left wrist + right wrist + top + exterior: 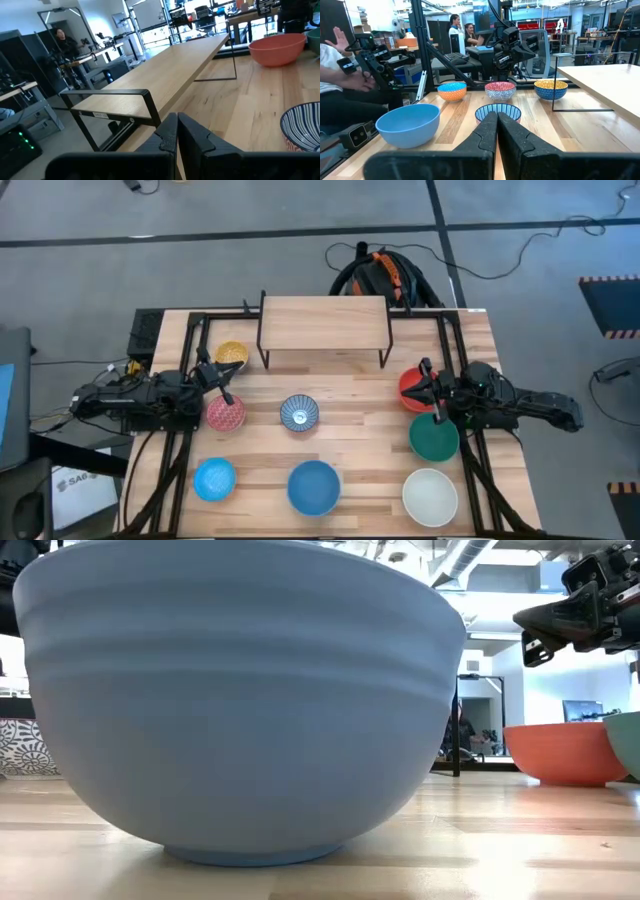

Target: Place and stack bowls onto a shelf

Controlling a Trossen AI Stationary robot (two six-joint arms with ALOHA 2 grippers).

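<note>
L gripper [222, 376]: fingers pressed together, empty, hovering betw. small yellow patterned bowl [231, 355] and small pink patterned bowl [225, 412].

R gripper [428, 385]: fingers pressed together, nothing pinched, over round red bowl [412, 391], next to round green bowl [434, 437].

Low light-wood shelf on thin black metal legs [324, 323]: far-centre of slatted wooden desk [370, 420], bare.

Blue-white patterned bowl [299, 413] mid-desk. Near edge: light blue bowl [214, 479], large blue bowl [314, 486], cream white bowl [430, 495].

Room: grey floor, people at workstations behind.
</note>
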